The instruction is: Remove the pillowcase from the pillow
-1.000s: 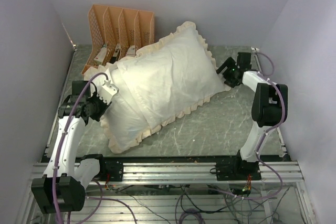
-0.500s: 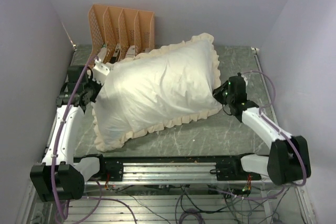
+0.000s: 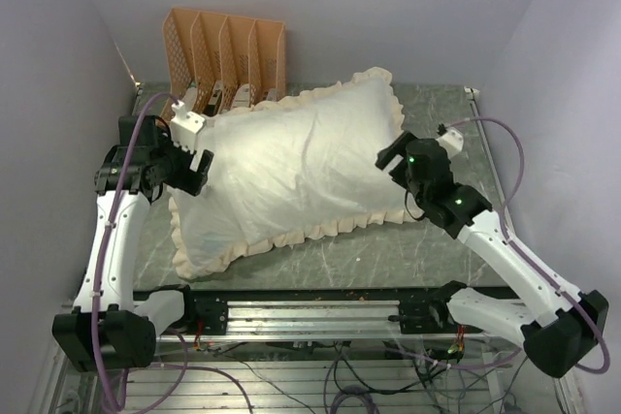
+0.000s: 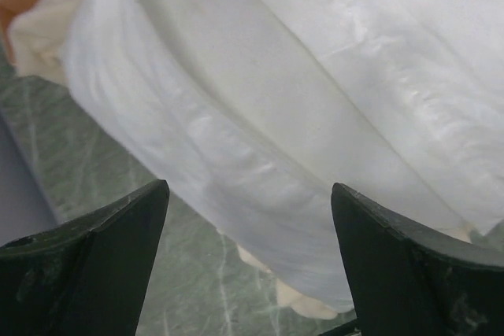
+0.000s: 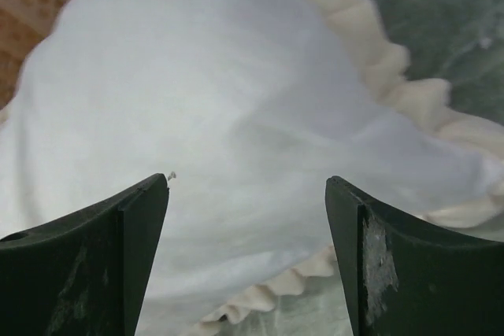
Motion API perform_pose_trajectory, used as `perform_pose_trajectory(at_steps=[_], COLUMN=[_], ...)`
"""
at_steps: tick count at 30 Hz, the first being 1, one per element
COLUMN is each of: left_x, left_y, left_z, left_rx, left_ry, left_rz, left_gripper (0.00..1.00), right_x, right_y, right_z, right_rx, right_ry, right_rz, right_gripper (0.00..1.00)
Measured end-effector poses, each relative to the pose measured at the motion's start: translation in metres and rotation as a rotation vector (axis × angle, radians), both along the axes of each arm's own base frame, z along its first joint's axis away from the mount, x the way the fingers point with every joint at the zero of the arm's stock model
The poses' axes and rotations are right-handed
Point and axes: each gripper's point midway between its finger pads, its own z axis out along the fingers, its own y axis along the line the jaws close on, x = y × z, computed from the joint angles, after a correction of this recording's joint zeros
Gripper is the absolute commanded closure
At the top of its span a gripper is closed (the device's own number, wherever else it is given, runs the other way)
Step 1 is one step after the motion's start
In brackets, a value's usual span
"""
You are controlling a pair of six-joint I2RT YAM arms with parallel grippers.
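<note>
Pillowcase (image 3: 301, 167) lies between left hand (image 4: 248, 188) and right hand (image 5: 246, 181), wrist views showing both spread.

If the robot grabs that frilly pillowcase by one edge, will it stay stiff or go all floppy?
Probably floppy: the pillowcase is thin, wrinkled cloth, and its frill ripples along the edge. Likely light for its size, since it looks puffy and soft. It shouldn't roll; it lies broad and flat on the table.

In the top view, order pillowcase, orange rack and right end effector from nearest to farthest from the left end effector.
1. pillowcase, just to its right.
2. orange rack, behind it.
3. right end effector, across the pillowcase.
</note>
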Motion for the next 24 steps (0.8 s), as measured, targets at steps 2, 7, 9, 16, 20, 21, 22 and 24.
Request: perform_pose_trajectory(at_steps=[2, 7, 9, 16, 20, 21, 22, 24], left_x=[-0.001, 0.004, 0.008, 0.015, 0.008, 0.005, 0.002, -0.006], left_y=[-0.005, -0.007, -0.008, -0.004, 0.014, 0.021, 0.028, 0.044], left_z=[-0.007, -0.043, -0.053, -0.055, -0.049, -0.047, -0.045, -0.045], left_rx=[-0.026, -0.065, -0.086, -0.107, -0.075, -0.065, -0.055, -0.043], left_ry=[0.029, 0.152, 0.185, 0.171, 0.1, 0.084, 0.072, 0.053], left_rz=[-0.012, 0.016, 0.036, 0.111, 0.183, 0.207, 0.233, 0.29], left_gripper=[0.07, 0.17, 0.25, 0.69, 0.75, 0.76, 0.76, 0.77], right_x=[-0.001, -0.009, -0.014, -0.024, -0.017, -0.015, -0.013, -0.011], right_y=[0.021, 0.094, 0.126, 0.236, 0.295, 0.308, 0.32, 0.343], right_z=[0.018, 0.035, 0.033, 0.022, 0.022, 0.022, 0.02, 0.015], right_rx=[-0.019, -0.114, -0.169, -0.353, -0.421, -0.439, -0.461, -0.501], right_ry=[-0.032, -0.065, -0.07, -0.113, -0.149, -0.158, -0.165, -0.177], right_rz=[0.039, 0.188, 0.26, 0.521, 0.633, 0.653, 0.671, 0.702], right_gripper=[0.18, 0.17, 0.17, 0.17, 0.17, 0.17, 0.17, 0.17])
